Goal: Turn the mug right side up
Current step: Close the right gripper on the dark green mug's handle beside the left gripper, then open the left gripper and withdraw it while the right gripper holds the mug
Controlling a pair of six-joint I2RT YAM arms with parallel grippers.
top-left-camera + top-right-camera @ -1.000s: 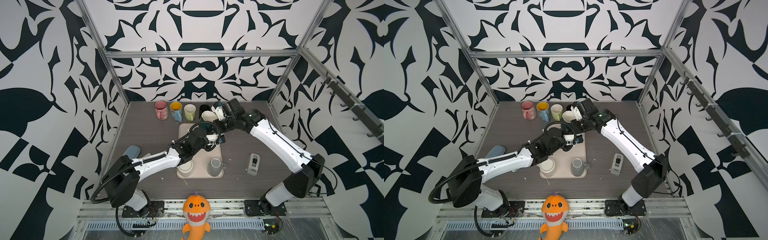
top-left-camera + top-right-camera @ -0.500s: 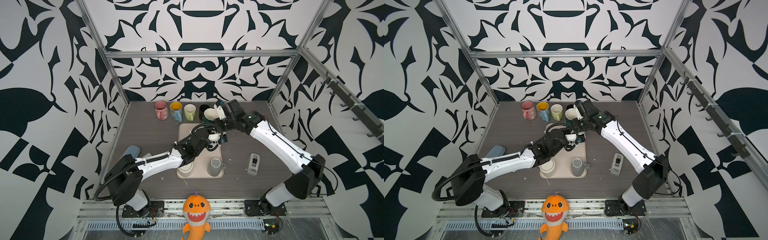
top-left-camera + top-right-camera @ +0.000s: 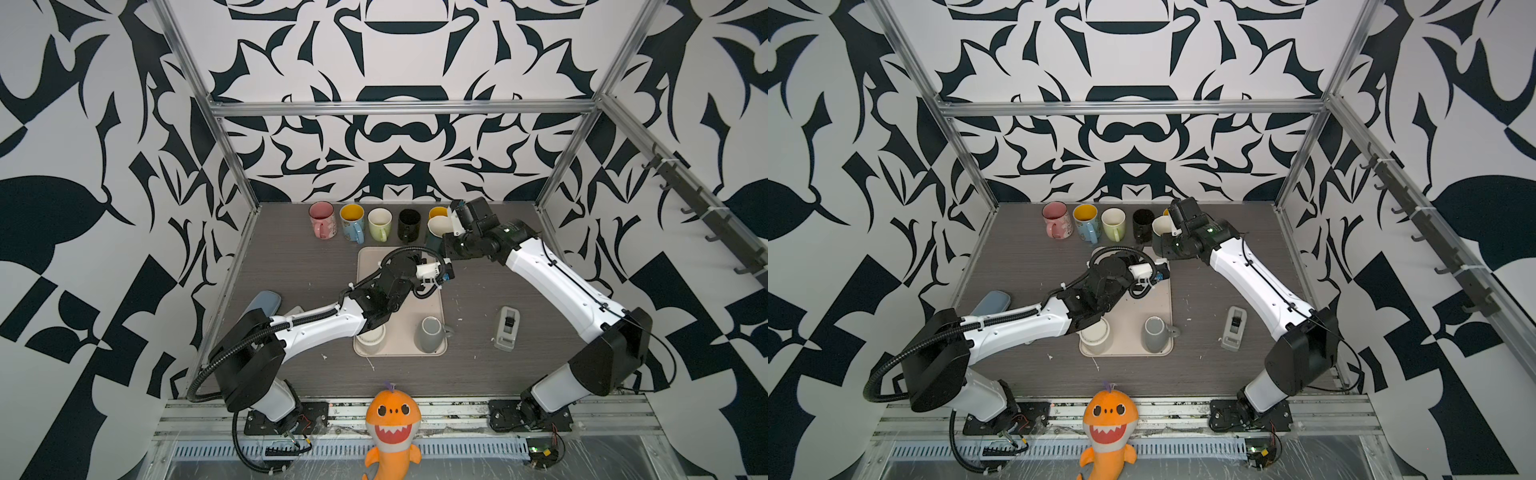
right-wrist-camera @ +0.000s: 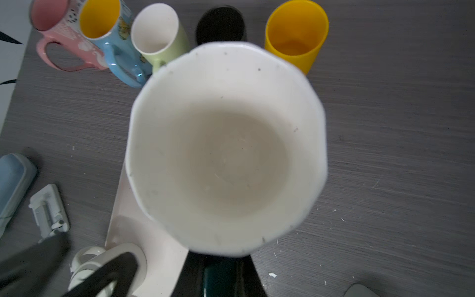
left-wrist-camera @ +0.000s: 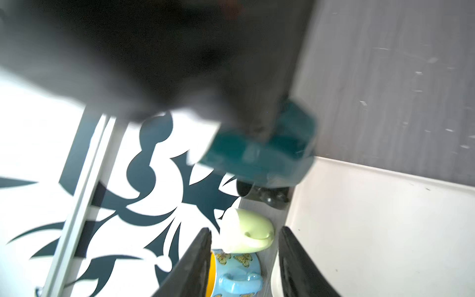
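Mug: you are holding the teal mug (image 3: 433,240) mouth up, apparently lifted off the bench (image 3: 291,257), upper centre in both top views.
Right jaws: they are clamping the mug's dark wall below the rim, so its white inside is facing the wrist camera.
Left jaws: they are standing apart and empty over the tray (image 3: 400,332), mid-frame. You are probably leaving the mug to one arm.
Row: you are hovering just in front of the black mug (image 3: 409,224) and yellow cup (image 3: 437,212), likely to extend that line.
Remaining: you are, I judge, only lacking an upright set-down.
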